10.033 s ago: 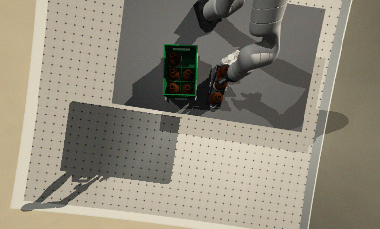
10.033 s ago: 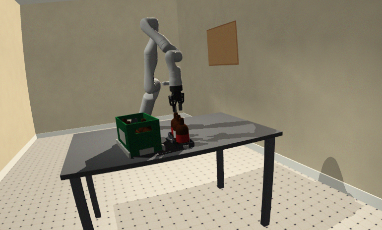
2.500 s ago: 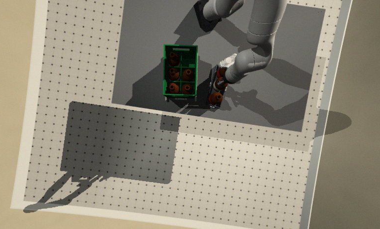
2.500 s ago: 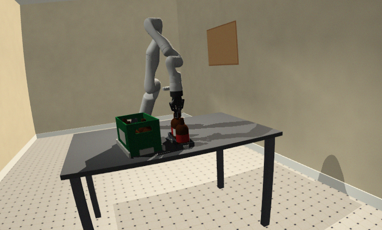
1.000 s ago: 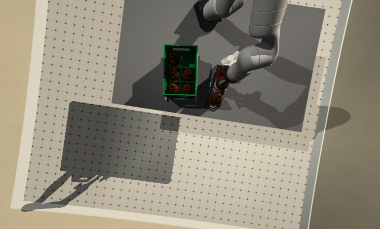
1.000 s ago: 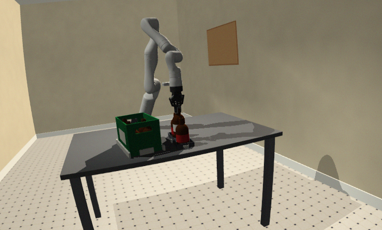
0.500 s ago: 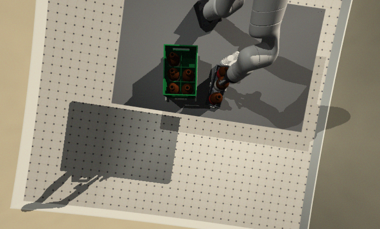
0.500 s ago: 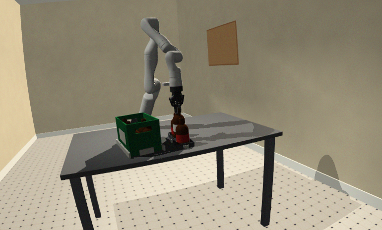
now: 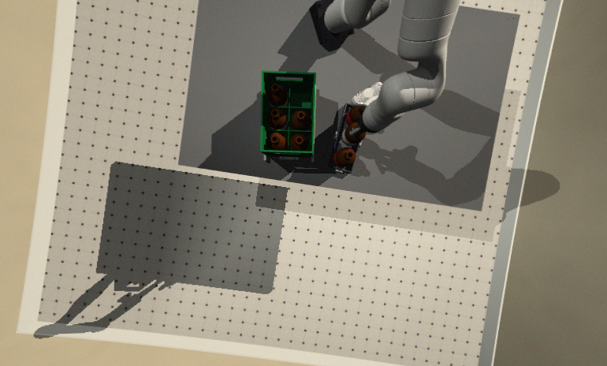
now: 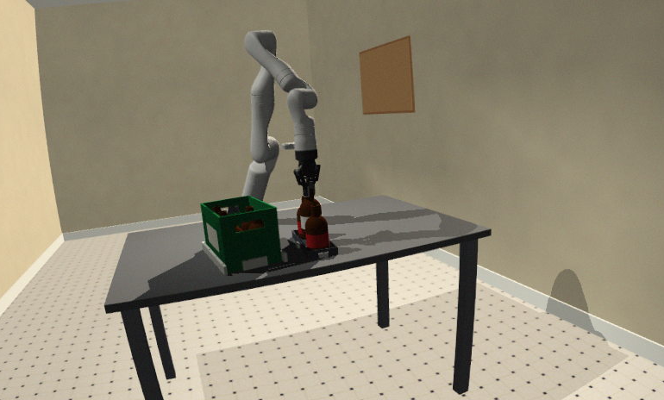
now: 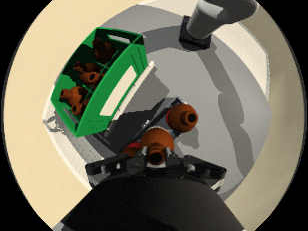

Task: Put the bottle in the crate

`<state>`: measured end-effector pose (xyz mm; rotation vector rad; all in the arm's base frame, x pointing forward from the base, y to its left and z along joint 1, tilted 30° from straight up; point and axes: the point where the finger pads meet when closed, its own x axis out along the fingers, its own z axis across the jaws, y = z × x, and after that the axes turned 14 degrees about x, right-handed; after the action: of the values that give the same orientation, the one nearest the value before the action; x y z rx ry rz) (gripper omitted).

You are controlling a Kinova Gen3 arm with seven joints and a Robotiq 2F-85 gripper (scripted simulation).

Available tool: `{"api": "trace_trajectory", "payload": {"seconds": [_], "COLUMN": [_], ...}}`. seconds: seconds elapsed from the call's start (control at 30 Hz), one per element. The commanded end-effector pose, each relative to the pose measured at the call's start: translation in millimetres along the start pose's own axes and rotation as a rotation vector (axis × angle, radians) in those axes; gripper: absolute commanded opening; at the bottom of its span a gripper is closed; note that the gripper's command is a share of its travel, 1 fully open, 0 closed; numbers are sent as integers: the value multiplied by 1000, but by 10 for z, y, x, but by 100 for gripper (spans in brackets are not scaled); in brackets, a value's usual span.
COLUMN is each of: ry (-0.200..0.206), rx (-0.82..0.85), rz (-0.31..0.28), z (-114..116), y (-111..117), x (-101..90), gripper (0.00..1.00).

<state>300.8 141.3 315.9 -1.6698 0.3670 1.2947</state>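
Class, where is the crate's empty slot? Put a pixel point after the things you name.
In the top view, the empty slot (image 9: 301, 93) is at the crate's (image 9: 288, 151) upper right corner, beside one bottle (image 9: 277, 93) and above another (image 9: 300, 119).

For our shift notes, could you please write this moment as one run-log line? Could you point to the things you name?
fingers (image 9: 355, 131) (image 10: 306, 191): shut on white-labelled brown bottle (image 9: 359, 136) (image 10: 304, 210) (image 11: 157, 138) | green crate (image 9: 288, 151) (image 10: 251, 246) (image 11: 95, 118): one slot empty | black tray (image 9: 341, 121) (image 10: 331, 247) (image 11: 160, 116): two red-labelled bottles (image 9: 344, 157) (image 10: 316, 233) (image 11: 131, 149)
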Motion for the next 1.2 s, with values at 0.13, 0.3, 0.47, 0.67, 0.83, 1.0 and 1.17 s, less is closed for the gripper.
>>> {"api": "trace_trajectory", "payload": {"seconds": [0.13,0.3,0.47,0.67,0.83,1.0,1.17], "ry": [0,0,0,0,0,0,0], "rx": [0,0,0,0,0,0,0], "rz": [-1,-1,-1,-1,-1,-1,-1], "z": [-1,-1,-1,-1,-1,-1,-1], "y": [-4,-4,-4,-4,-4,-4,-4], "x": [-7,-21,-36,-84,-137,-173,-235], "gripper": [0,0,0,0,0,0,0]}}
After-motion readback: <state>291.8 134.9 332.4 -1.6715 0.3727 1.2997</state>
